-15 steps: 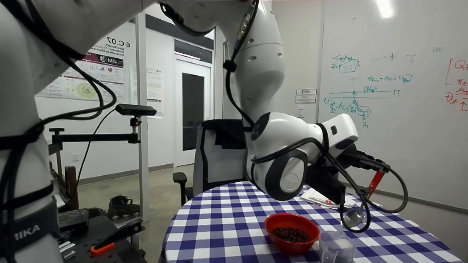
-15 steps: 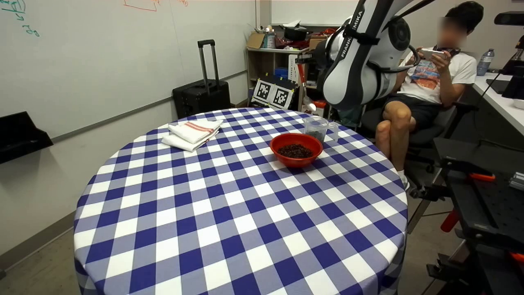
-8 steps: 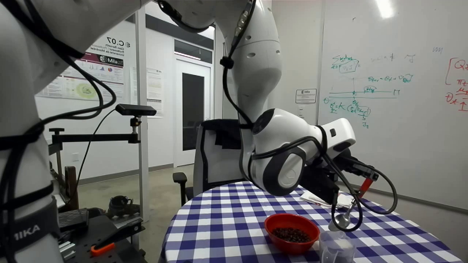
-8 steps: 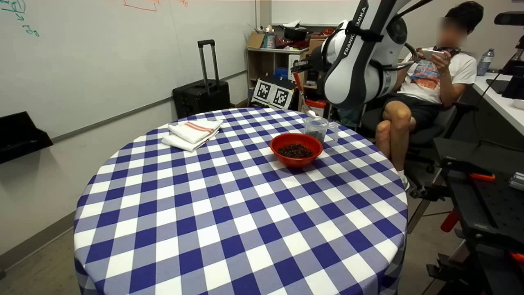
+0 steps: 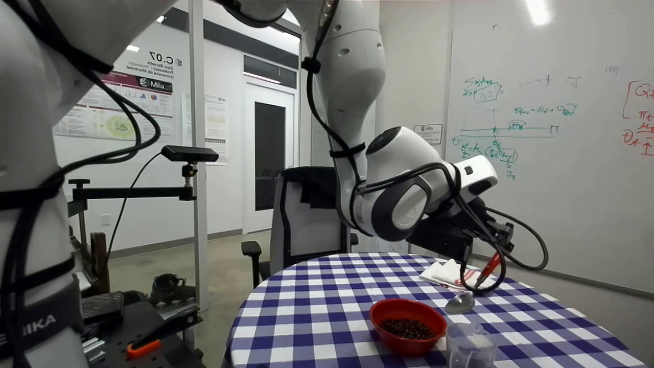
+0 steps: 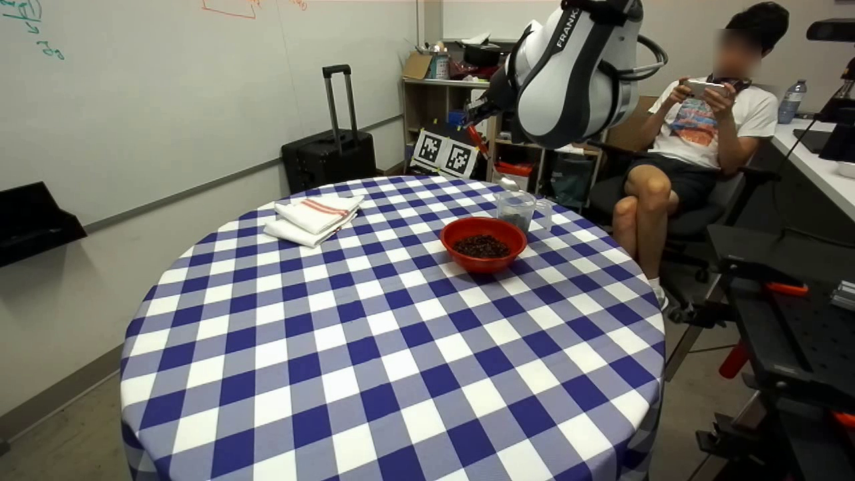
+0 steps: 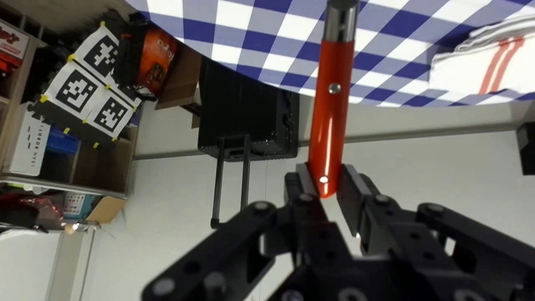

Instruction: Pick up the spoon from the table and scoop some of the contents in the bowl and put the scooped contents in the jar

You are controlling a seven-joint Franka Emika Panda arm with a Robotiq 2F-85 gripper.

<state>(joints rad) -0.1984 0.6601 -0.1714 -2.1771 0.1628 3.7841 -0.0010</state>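
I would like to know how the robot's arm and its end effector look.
The arm is white and rounded, with dark grey joint trim and black cables strapped along it; white lettering reads at least "FRANK". The end effector is black, with two jointed fingers, round bolt heads and flat greyish pads.

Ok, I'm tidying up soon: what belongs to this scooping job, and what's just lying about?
For the job: red-handled spoon, held by the gripper; red bowl; clear jar; table.
Lying about: folded white towel; black suitcase; water bottle.

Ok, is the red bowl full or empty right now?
Neither, partly filled: in both exterior views, dark pieces lie in the red bowl, below its rim.
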